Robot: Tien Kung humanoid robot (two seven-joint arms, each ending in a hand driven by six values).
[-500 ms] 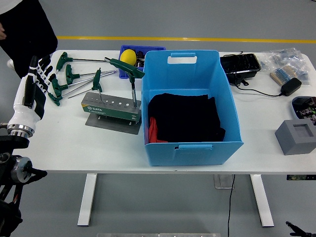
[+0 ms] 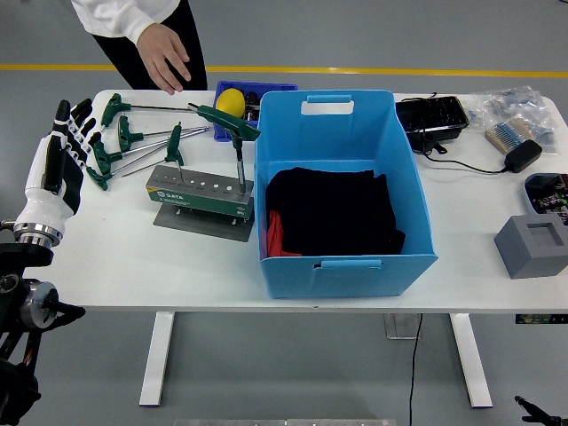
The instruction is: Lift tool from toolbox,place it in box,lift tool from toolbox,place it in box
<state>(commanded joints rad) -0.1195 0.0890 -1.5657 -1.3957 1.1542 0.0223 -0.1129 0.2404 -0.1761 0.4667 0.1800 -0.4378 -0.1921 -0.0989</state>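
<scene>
Table [image 2: 133, 266]: white, on a grey floor with a yellow line beyond.
Blue box [image 2: 342, 266]: stood at centre, holding black cloth [image 2: 333, 209] and a bit of red.
Tool rack [image 2: 200, 191]: grey-green, left of the box; two T-handle tools stood upright in it, the taller tool [image 2: 232, 133] with its shaft vertical and its handle running left-right.
Loose tools [image 2: 120, 142]: lay flat behind the rack, handles to the left.
Left hand [image 2: 62, 160]: at the table's left edge, fingers spread, empty.
Person's hand [image 2: 164, 58]: hung open over the far edge.
</scene>
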